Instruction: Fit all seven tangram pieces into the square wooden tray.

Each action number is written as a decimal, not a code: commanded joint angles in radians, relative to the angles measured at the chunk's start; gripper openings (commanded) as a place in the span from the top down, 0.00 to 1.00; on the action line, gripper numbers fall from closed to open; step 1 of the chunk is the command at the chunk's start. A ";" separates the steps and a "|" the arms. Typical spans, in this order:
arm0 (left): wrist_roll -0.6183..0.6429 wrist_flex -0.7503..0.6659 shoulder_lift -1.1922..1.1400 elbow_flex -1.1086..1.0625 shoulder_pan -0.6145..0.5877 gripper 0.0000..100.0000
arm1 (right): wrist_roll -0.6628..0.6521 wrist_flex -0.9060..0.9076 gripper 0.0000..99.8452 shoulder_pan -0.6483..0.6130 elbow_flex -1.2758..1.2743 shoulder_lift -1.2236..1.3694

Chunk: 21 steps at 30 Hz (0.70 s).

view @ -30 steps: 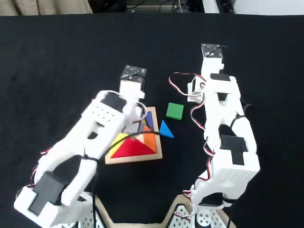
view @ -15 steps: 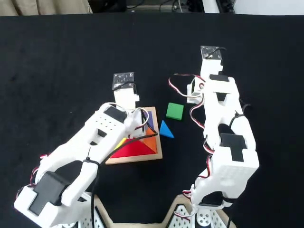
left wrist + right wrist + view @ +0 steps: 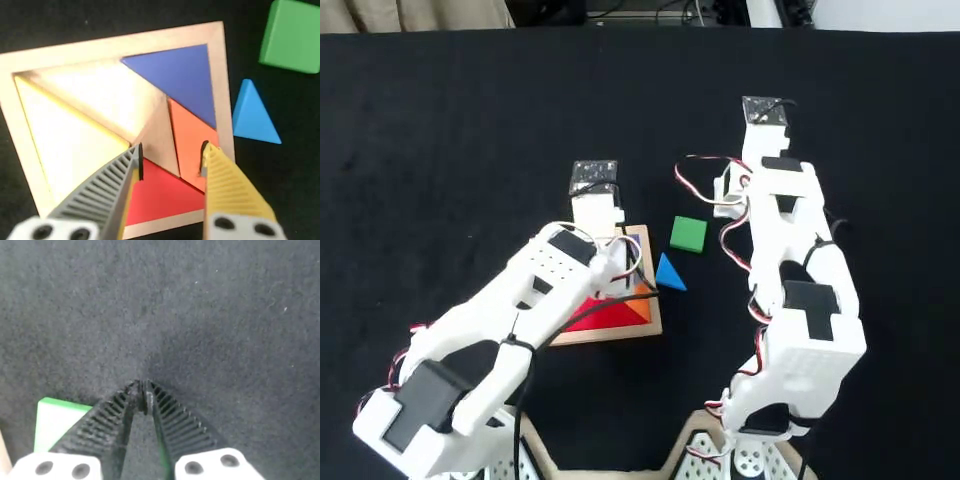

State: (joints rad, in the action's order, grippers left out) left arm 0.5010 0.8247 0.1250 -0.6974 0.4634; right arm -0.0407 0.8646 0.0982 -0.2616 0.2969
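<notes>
The square wooden tray [image 3: 222, 90] holds a dark blue triangle [image 3: 182, 75], an orange piece [image 3: 192, 135], a red triangle [image 3: 160, 195] and a pale yellow triangle [image 3: 65, 145]; a bare patch of tray floor lies between them. My left gripper [image 3: 170, 155] hovers open over the tray with nothing between its fingers. Outside the tray lie a small blue triangle [image 3: 250, 115] [image 3: 668, 272] and a green square [image 3: 295, 35] [image 3: 688, 234]. My right gripper [image 3: 142, 392] is shut and empty over the black cloth, just beside the green square [image 3: 55, 422]. In the high view the left arm covers much of the tray [image 3: 645, 290].
Black cloth [image 3: 440, 130] covers the whole table, with open room to the left, right and far side. The right arm [image 3: 790, 260] stands upright just right of the green square. The arm bases sit at the near edge.
The left arm's wrist has shifted a little over the tray, first left and then back toward the right. The right arm has stayed still.
</notes>
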 commanded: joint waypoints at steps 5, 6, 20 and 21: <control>-0.011 -0.003 -0.003 0.051 -0.024 0.79 | 0.008 -0.015 0.99 0.014 0.056 -0.010; -0.012 -0.003 0.002 0.056 -0.036 0.79 | 0.008 -0.015 0.99 0.014 0.056 -0.010; -0.477 0.244 0.239 0.120 -0.377 0.79 | 0.006 -0.008 0.99 0.011 0.056 -0.012; -0.500 0.253 0.258 0.120 -0.433 0.79 | 0.006 -0.005 0.99 0.011 0.065 -0.013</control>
State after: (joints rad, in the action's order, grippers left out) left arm 0.0760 1.0242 0.2938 -0.6329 0.2179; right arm -0.0407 0.8646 0.0982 -0.2616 0.2969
